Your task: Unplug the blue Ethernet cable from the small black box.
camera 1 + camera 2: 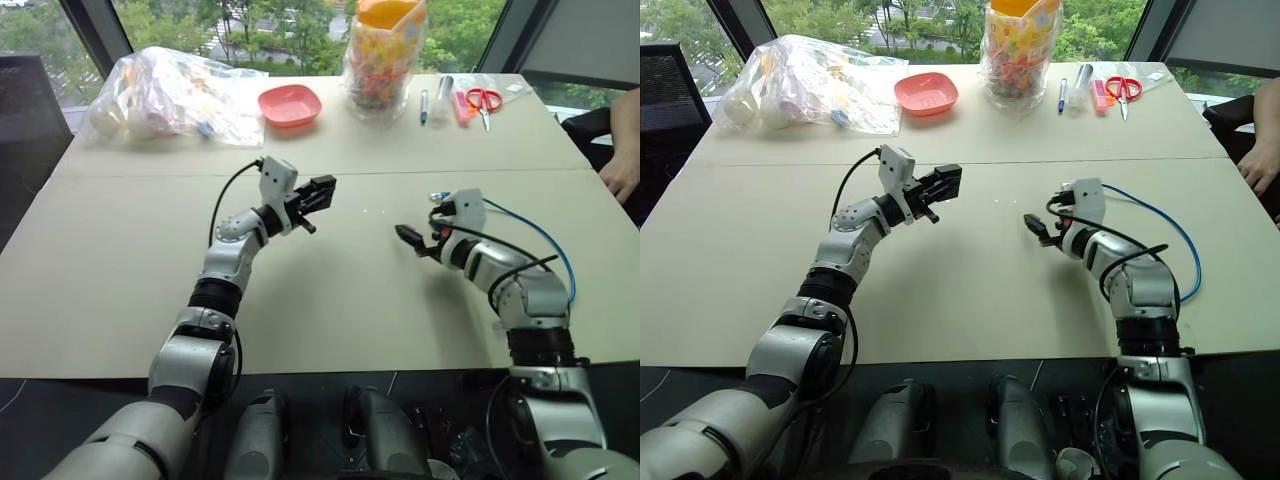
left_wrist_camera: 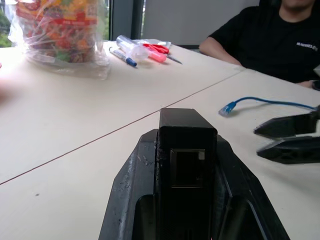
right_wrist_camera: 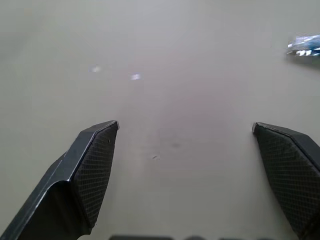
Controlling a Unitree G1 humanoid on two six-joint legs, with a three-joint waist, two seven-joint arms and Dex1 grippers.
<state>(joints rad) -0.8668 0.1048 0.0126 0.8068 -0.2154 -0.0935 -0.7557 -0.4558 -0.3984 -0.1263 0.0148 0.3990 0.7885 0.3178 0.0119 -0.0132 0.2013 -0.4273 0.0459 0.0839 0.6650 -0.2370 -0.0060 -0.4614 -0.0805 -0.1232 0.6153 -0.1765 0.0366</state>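
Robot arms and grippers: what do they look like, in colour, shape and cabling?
Both arms are silver-grey shells with black joint bands. A white block sits at each wrist. The left gripper and right gripper each have two black fingers, wedge-shaped with cross-hatched pads. Black cables loop outside the forearms.

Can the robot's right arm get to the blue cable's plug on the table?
Probably yes. The right gripper has its jaws wide open just above the table, and the blue Ethernet cable plug lies loose close beside it, with nothing between them.
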